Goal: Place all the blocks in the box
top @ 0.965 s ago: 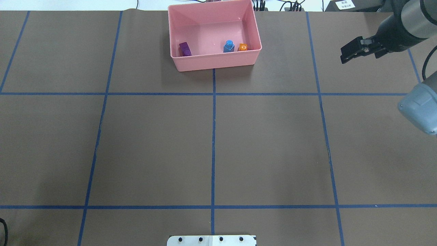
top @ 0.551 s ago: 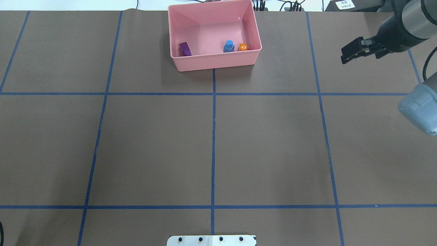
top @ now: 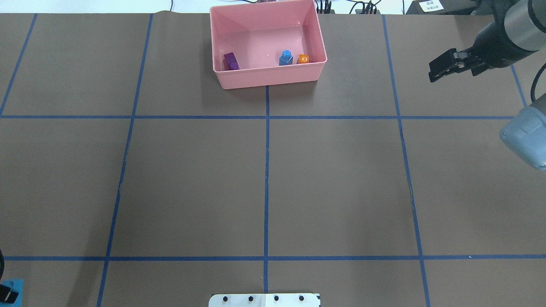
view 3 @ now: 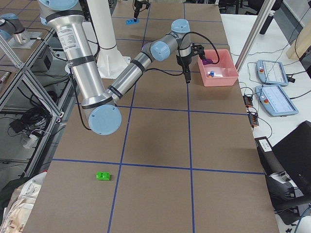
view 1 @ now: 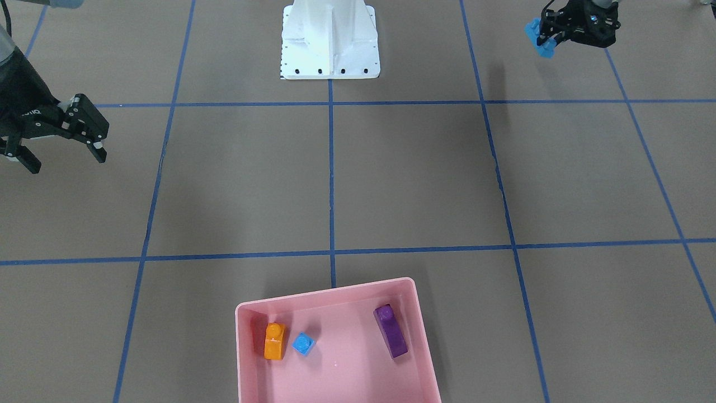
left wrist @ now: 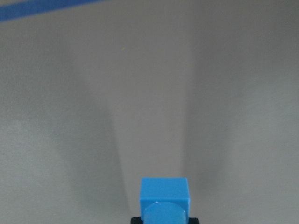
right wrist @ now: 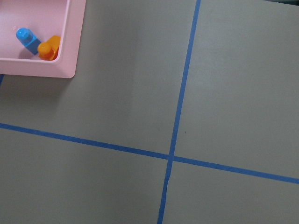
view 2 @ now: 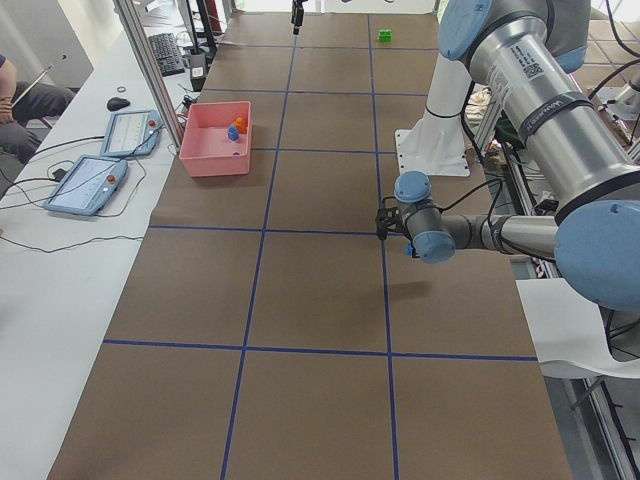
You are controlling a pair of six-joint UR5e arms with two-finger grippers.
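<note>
At the overhead view's lower left corner, the long blue block now shows, pinched in our left tool, well apart from the box. Our right tool, spread and empty, holds still. We judge its delivery comes next.

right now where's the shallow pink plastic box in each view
exterior front-facing: pink plastic box bottom centre
overhead exterior: box top centre
exterior left: box upper left
exterior right: box upper right
left wrist: not in it
right wrist: box top-left corner
shared landmark: orange plastic brick inside the box
</note>
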